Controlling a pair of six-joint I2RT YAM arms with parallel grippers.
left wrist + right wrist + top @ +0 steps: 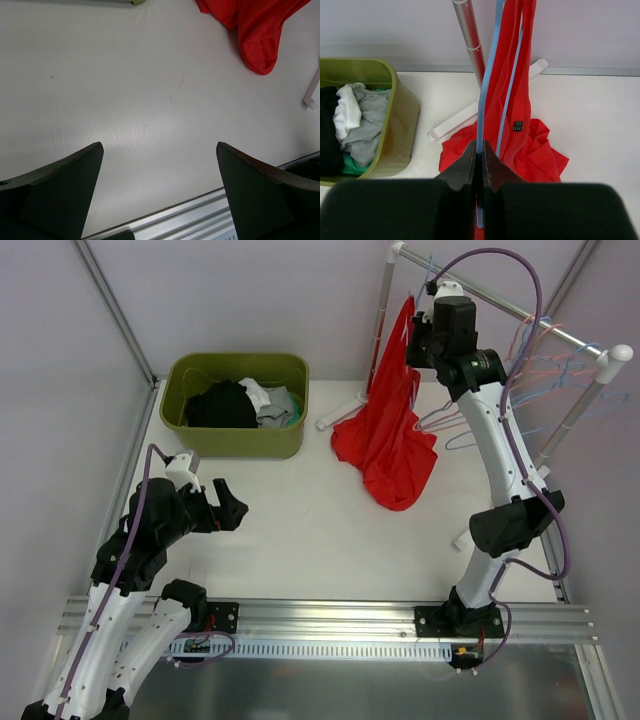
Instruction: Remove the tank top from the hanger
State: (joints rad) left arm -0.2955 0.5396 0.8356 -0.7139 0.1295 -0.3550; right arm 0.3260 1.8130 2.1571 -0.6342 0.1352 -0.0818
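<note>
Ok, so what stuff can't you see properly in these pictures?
- Top view: the right tool is hidden behind its own arm; its pinch on the blue hanger shows only from the wrist.
- Right wrist view: top edge cuts off the hanger's hook.
- Left wrist view: top edge cuts off most of the red tank top.
- Top view: clothes on top hide whatever lies deeper in the green bin.

We see the tank top [535, 160] and hanger [488, 70] cut off by the right wrist view's upper edge; the top's label [517, 126] is too small to read. The right gripper [479, 150] hides the hanger's lower run, its body blurred. The left wrist view shows only a sliver of bin [138, 2].
</note>
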